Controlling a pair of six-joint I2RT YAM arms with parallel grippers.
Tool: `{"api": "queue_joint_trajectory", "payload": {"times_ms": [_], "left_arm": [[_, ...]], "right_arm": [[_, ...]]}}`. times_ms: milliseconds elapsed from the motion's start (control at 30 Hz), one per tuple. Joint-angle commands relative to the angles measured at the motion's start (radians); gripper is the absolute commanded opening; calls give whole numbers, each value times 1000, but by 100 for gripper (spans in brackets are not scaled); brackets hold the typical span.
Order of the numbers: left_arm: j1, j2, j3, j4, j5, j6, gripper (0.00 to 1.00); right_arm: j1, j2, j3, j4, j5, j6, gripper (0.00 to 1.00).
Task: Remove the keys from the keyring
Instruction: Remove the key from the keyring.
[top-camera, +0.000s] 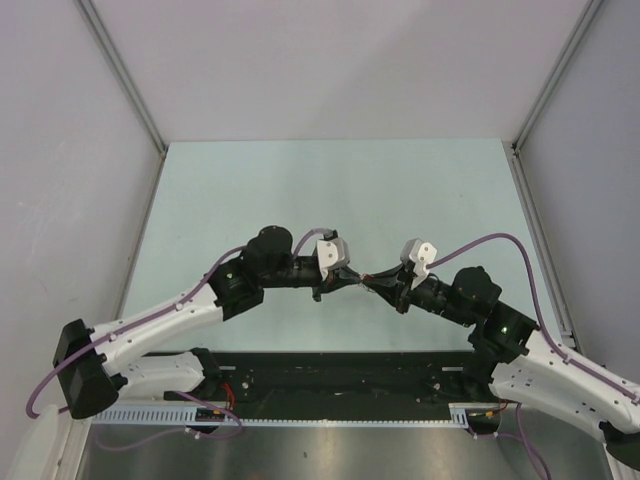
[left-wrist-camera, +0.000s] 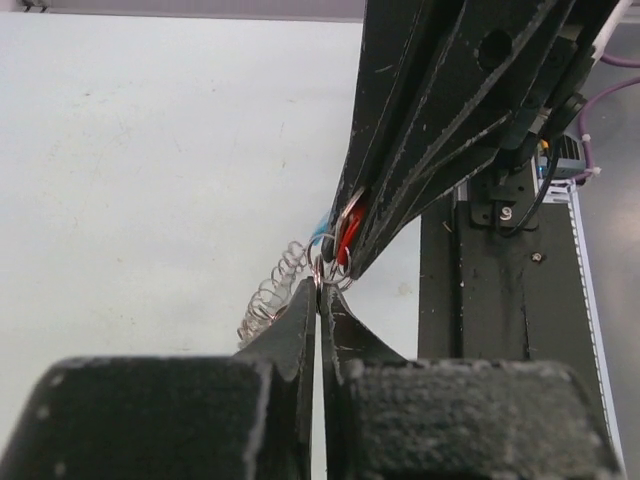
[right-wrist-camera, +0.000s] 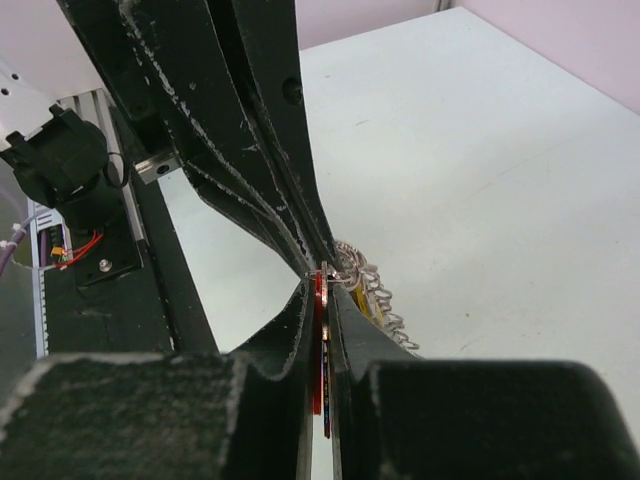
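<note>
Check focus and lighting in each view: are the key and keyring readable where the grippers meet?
Left wrist: the left gripper's fingers blurred up close, red key and coiled keyring fairly sharp. Right wrist: the right gripper's fingers blurred, key edge-on, table washed bright. Top external: even soft light, no glare, key and keyring too small to resolve.

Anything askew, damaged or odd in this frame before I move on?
Nothing stands out. The right gripper pinches the red key, the left gripper nips the keyring, its coil trailing loose; no damage shows.
</note>
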Motion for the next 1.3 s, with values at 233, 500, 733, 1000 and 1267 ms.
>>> {"api": "queue_joint_trajectory", "payload": {"times_ms": [233,500,733,1000,1267], "left_arm": [[168,-34,2,190,336,-36,0],[208,33,-58,626,575,-287,0],[208,111,-144,1070,557,-661,0],[205,165,-240,1385,476,-887,0],[205,170,-259,1467,422,-935,0]], "right_arm": [[-5,-90,44,-23,31,35,0],[-21,-67,35,44,-147,70,0],[-4,-62,-45,189,-103,126,0],[1,-104,-55,164,-8,120,0],[12,-83,-55,166,-18,115,0]]}}
